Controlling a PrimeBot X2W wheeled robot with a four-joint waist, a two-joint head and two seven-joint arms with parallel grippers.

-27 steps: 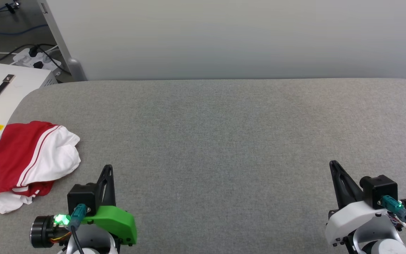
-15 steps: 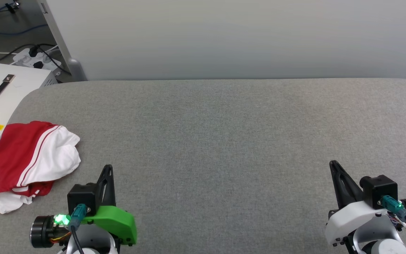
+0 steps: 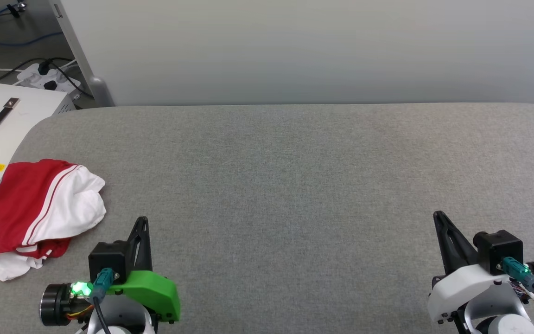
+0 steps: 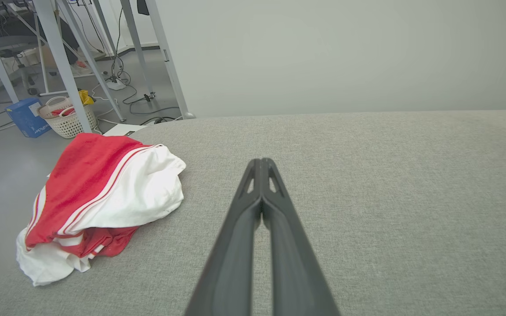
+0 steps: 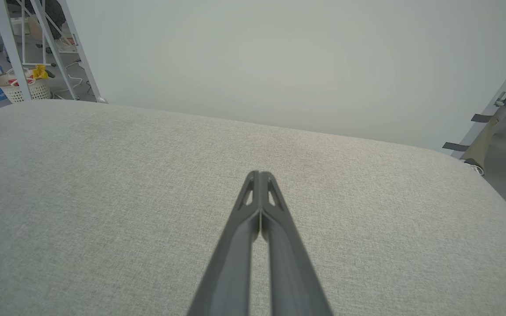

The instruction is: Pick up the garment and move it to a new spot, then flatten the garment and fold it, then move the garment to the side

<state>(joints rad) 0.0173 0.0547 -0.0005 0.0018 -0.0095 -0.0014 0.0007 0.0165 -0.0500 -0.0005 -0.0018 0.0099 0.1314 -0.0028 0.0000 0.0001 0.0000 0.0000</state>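
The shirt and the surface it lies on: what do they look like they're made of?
The shirt looks like soft matte knit cloth, probably jersey, since it lies in limp, rumpled folds. The surface looks like grey woven fabric, possibly over padding, with a fine weave and rounded edges.

The garment (image 3: 40,208) lies at the left edge of the table (image 3: 295,176), with a box (image 3: 3,125) beside that edge. The left tool (image 3: 142,220) is near the garment's right side. The right tool (image 3: 437,215) is well apart, over the table's near right. A panel (image 3: 295,46) stands behind the table.
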